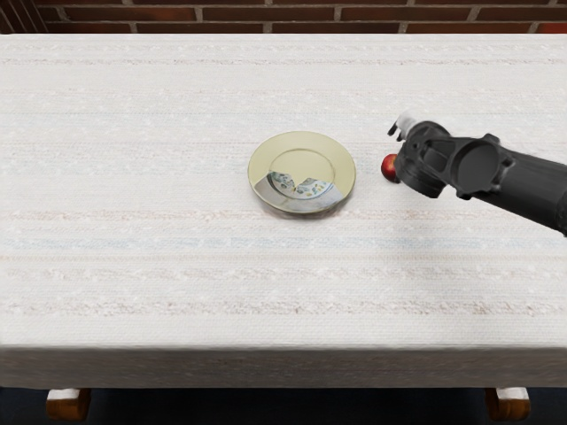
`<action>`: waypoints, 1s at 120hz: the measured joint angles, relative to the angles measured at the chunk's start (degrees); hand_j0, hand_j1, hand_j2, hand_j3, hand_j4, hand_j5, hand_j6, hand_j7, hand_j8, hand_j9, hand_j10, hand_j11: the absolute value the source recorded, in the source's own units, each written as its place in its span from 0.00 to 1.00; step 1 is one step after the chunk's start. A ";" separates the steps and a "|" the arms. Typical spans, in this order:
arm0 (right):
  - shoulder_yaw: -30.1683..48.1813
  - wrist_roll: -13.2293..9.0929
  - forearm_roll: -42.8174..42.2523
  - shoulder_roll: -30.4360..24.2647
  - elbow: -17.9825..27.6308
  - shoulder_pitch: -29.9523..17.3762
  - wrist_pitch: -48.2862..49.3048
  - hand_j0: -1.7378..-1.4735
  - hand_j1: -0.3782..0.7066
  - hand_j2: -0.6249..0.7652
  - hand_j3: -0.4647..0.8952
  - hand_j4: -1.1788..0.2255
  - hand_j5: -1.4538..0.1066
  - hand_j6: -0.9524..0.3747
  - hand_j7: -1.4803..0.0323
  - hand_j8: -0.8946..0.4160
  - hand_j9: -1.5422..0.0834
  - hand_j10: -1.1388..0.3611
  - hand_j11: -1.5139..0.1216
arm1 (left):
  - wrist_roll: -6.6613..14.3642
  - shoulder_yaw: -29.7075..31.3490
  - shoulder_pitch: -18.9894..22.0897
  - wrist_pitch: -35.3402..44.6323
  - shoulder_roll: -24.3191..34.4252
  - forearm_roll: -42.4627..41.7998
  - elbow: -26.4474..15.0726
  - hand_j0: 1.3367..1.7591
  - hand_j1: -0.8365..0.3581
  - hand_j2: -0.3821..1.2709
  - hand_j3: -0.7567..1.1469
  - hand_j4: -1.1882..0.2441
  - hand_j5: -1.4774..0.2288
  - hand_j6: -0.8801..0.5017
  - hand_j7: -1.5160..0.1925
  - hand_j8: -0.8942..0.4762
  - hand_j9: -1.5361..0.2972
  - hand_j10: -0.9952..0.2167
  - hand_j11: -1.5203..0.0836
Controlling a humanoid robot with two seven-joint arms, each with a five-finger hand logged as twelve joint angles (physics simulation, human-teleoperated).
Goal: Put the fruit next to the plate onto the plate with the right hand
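Observation:
A shiny gold plate (301,171) sits on the white tablecloth near the middle of the table. To its right lies a small red fruit (388,167), mostly covered by my right hand (409,150). The dark right arm comes in from the right edge and the hand rests directly over the fruit. Whether the hand holds the fruit cannot be seen from here. The left arm does not show.
The table (177,266) is covered with a white cloth and runs the full width of the view. A brick wall (266,13) stands behind it. The table's front edge lies low in the picture.

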 joint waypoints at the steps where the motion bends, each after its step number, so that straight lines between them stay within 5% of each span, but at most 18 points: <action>1: 0.00 0.01 0.00 0.10 -0.14 -0.07 0.00 0.30 0.37 0.41 0.34 0.61 0.67 0.48 0.71 0.44 0.70 0.55 0.68 | 0.00 0.00 0.00 0.00 0.00 0.00 0.00 0.76 0.75 0.26 0.40 0.66 0.68 0.46 0.70 0.48 0.67 0.62 0.75; 49: -0.25 0.05 -0.10 3.46 -3.91 -2.35 0.03 0.30 0.41 0.40 0.34 0.59 0.64 0.45 0.68 0.41 0.67 0.53 0.65 | 0.00 0.00 0.00 0.00 0.00 0.00 0.00 0.76 0.75 0.26 0.40 0.66 0.68 0.46 0.70 0.48 0.67 0.62 0.75; 82: -0.46 -0.05 -0.11 3.80 -4.55 -2.48 0.03 0.30 0.55 0.40 0.34 0.50 0.53 0.35 0.56 0.32 0.56 0.44 0.54 | 0.00 0.00 0.00 0.00 0.00 0.00 0.00 0.76 0.75 0.26 0.40 0.66 0.68 0.46 0.70 0.48 0.67 0.62 0.75; 120: -0.57 -0.33 -0.35 3.49 -4.59 -2.34 0.54 0.33 0.61 0.59 0.34 0.37 0.37 0.36 0.40 0.37 0.40 0.33 0.38 | 0.00 0.00 0.00 0.00 0.00 0.00 0.00 0.76 0.75 0.26 0.40 0.66 0.68 0.46 0.70 0.48 0.67 0.62 0.75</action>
